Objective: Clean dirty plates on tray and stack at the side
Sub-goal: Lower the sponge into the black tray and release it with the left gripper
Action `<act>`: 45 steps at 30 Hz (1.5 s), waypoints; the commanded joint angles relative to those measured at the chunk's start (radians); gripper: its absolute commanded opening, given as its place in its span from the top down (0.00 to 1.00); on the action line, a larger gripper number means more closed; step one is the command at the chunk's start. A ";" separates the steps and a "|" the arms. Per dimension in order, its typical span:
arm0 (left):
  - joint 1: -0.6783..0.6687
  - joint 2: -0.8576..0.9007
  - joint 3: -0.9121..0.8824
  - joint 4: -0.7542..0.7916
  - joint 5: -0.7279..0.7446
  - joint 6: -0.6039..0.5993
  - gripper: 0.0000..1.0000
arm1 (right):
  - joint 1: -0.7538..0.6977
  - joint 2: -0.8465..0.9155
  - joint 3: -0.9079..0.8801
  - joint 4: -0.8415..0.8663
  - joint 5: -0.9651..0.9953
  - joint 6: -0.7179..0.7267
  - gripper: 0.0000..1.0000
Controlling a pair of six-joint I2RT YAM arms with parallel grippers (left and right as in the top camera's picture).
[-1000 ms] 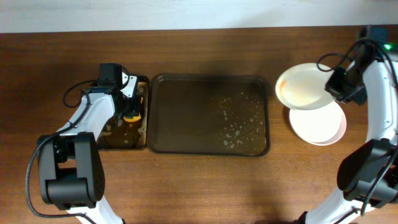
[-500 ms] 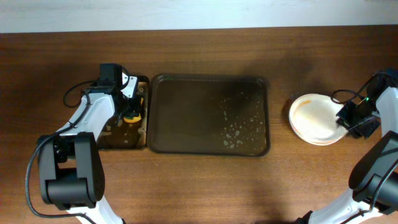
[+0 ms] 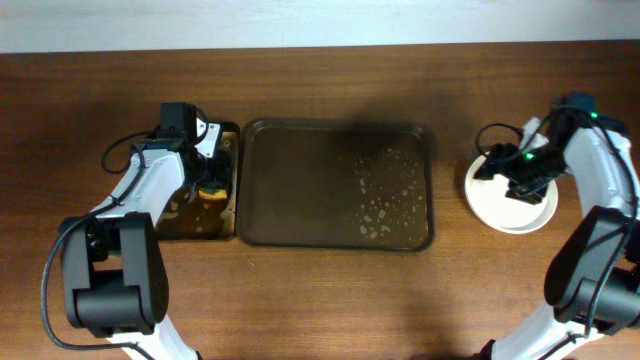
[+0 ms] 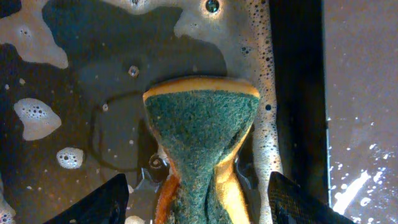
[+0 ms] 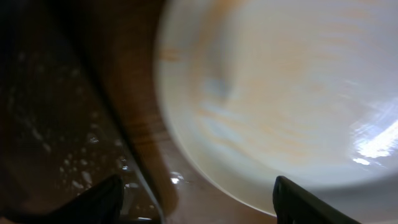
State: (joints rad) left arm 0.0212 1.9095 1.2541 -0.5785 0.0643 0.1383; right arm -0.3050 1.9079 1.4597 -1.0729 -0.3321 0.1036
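The left gripper (image 3: 213,168) hangs over the narrow black tray (image 3: 185,228) at the left of the wooden table (image 3: 320,300). Its jaws stand apart, pointing down into soapy water (image 4: 93,81). Between them lies a sponge (image 4: 199,124), green scouring face up over a yellow body, pinched in at the waist. In the left wrist view a thin gap shows on each side between the sponge and the fingers (image 4: 112,202), so nothing is clamped. Patches of foam (image 4: 37,118) float on the water around the sponge.

Just right of the black tray, touching or nearly so, sits the tray (image 3: 300,180), large and dark brown, with droplets (image 3: 385,205) scattered over the right half of its floor.

Further right, apart from the tray's right rim, the plates (image 3: 505,212) rest on the bare table as one round white pile (from above the outlines merge, so I cannot tell how many there are). The right gripper (image 3: 518,180) is over the pile's upper part. The right wrist view shows its fingers (image 5: 106,202) spread wide with nothing between them. Beyond them is the top plate (image 5: 298,93), white with a faint orange smear across its middle.
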 commanded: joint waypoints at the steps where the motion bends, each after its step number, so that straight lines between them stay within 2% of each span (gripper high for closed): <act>1: 0.001 0.035 0.003 0.032 0.019 -0.023 0.30 | 0.072 -0.024 -0.004 0.020 -0.014 -0.022 0.23; 5: 0.001 0.070 0.003 0.088 0.019 -0.063 0.35 | 0.118 -0.024 -0.004 0.027 0.005 -0.022 0.25; 8: 0.001 0.090 0.003 0.128 0.019 -0.090 0.44 | 0.136 -0.024 -0.004 0.027 0.008 -0.021 0.26; 9: 0.000 0.097 0.003 0.134 0.019 -0.090 0.59 | 0.137 -0.024 -0.004 0.026 0.007 -0.021 0.27; 10: 0.000 0.099 0.003 0.134 0.019 -0.090 0.90 | 0.137 -0.024 -0.004 0.026 0.007 -0.021 0.28; 11: 0.001 0.099 0.003 0.135 0.018 -0.089 1.00 | 0.137 -0.024 -0.004 0.026 0.007 -0.021 0.29; 18: 0.002 0.054 0.039 0.190 -0.029 -0.100 1.00 | 0.137 -0.024 -0.004 0.016 0.007 -0.022 0.30; 20: 0.002 0.038 0.050 0.184 -0.034 -0.100 0.52 | 0.137 -0.024 -0.004 0.016 0.007 -0.021 0.30; 22: 0.002 0.029 0.050 0.150 -0.034 -0.101 0.37 | 0.137 -0.024 -0.004 0.016 0.007 -0.021 0.30; 23: 0.002 0.029 0.050 0.122 -0.034 -0.101 0.35 | 0.137 -0.024 -0.004 0.015 0.007 -0.022 0.30; 25: 0.001 0.029 0.049 0.041 -0.032 -0.104 0.40 | 0.137 -0.024 -0.004 0.015 0.007 -0.022 0.30; 28: -0.001 0.031 0.048 -0.047 -0.023 -0.127 0.40 | 0.137 -0.024 -0.004 0.015 0.007 -0.022 0.30; 33: 0.000 0.054 0.037 -0.027 -0.024 -0.127 0.42 | 0.137 -0.024 -0.004 0.014 0.007 -0.021 0.30; 34: 0.000 0.056 0.037 -0.023 -0.024 -0.127 0.49 | 0.137 -0.024 -0.004 0.014 0.007 -0.021 0.30; 36: 0.000 0.056 0.037 0.003 -0.031 -0.127 0.89 | 0.137 -0.024 -0.004 0.011 0.007 -0.022 0.30; 37: 0.000 0.056 0.037 0.016 -0.035 -0.127 1.00 | 0.137 -0.024 -0.004 0.011 0.007 -0.022 0.30; 41: 0.000 0.054 0.037 0.008 -0.037 -0.127 1.00 | 0.137 -0.024 -0.004 0.010 0.007 -0.021 0.31; 44: 0.002 0.046 0.042 -0.012 -0.092 -0.127 1.00 | 0.137 -0.024 -0.004 0.010 0.007 -0.022 0.32; 45: 0.002 0.034 0.048 -0.018 -0.090 -0.127 0.94 | 0.137 -0.024 -0.004 0.010 0.007 -0.022 0.31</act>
State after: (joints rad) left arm 0.0208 1.9682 1.2922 -0.5842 0.0147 0.0139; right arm -0.1757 1.9079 1.4593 -1.0611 -0.3309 0.0929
